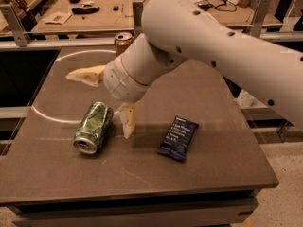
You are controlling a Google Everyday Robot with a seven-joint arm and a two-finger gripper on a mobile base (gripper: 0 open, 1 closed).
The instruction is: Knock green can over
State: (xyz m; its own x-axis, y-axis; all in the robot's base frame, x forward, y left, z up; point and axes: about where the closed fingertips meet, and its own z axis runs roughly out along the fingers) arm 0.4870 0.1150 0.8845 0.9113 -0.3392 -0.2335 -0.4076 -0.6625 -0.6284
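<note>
Tabletop [213, 164]: green can [93, 126] on side, between spread fingers [129, 119] (touching neither).

- White arm [227, 41] enters at the right edge and slopes down to centre-left.
- Gripper [98, 105] left of centre; fingers [85, 75] spread wide, one pointing left, one pointing down.

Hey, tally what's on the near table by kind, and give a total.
Cans: 2, the green can on its side, the orange-gold can upright.
Snack packet: 1, dark blue.
Total: 3.
The pincer hangs open by the green can.
</note>
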